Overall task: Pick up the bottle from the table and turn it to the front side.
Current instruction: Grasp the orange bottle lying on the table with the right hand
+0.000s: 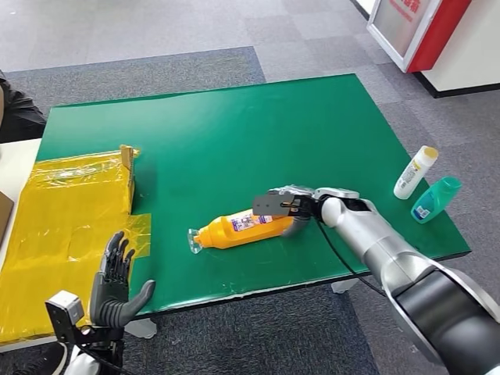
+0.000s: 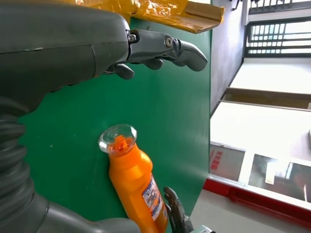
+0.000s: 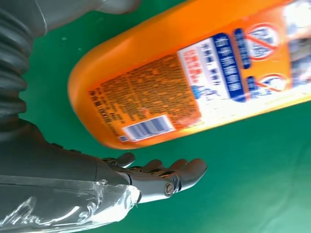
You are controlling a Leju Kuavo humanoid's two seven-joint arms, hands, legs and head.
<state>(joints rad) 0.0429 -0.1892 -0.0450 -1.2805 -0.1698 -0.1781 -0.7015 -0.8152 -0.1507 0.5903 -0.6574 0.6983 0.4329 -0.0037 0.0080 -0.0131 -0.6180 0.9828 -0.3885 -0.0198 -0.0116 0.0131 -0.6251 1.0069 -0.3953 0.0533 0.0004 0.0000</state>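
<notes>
Bottle: the orange bottle (image 1: 244,229) lies on its side on the green table (image 1: 236,133), clear cap (image 1: 194,241) pointing toward the yellow sheet (image 1: 58,226), barcode label facing up.
Right hand: the right hand (image 1: 289,205) is at the bottle's base end with fingers stretched out beside it; it has no hold on it.
Left hand: the left hand (image 1: 115,281) hovers at the table's near edge, fingers spread, holding nothing.
Others: a white bottle (image 1: 416,172) and a teal bottle (image 1: 435,199) lie near the table's right edge.

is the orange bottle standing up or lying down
Lying down: the orange bottle rests on its side on the green table, barcode label up, clear cap on.
</notes>
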